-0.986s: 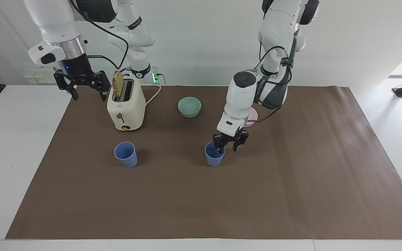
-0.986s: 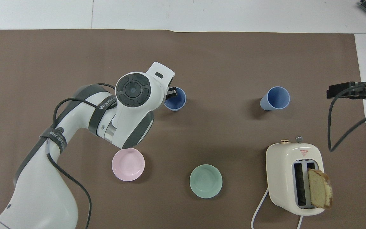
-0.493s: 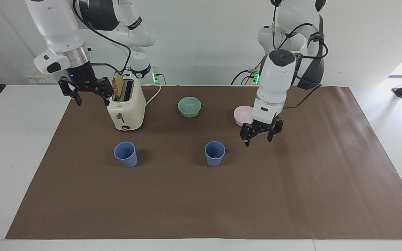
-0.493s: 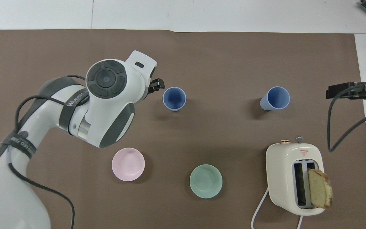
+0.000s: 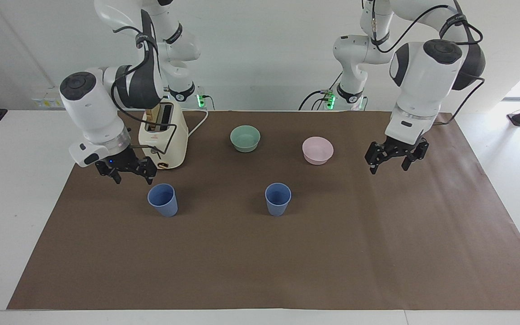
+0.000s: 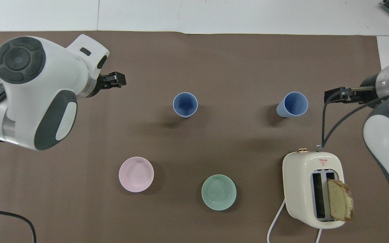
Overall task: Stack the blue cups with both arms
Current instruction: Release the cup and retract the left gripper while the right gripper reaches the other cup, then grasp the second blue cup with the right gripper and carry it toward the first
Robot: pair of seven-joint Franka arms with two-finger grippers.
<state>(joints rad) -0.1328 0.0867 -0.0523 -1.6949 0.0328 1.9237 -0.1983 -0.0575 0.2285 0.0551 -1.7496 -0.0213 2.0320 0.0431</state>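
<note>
**A:** Blue cups: both upright on the brown mat, well apart, not stacked. Going by the facing view, left to right: right gripper well above the table, higher than the cup at the right arm's end, on its robot side, not touching. Jaws apart, nothing in them.

**B:** Toaster?

**A:** Toaster is nearer the robots than that cup, bread slice standing up out of one slot, the other slot open. Then the green bowl, the middle cup farther from the robots, and the pink bowl. Both bowls and both cups look empty.

**B:** Left arm?

**A:** Left gripper up over bare mat toward the left arm's end, well apart from the middle cup. Jaws apart, empty.

**B:** So which step?

**A:** My read: the approach to the next grasp, by the right arm, after the left gripper let go of the middle cup. No cup held now.

**B:** Next move?

**A:** Probably slide the right gripper over its cup's rim, one finger inside and one outside or both around the wall, close, lift straight. Then carry it over the middle cup and lower it in. The cups are tapered, so they should nest. The left gripper could steady the middle cup. Risk: light plastic, so a nudge at the rim tips it.
</note>
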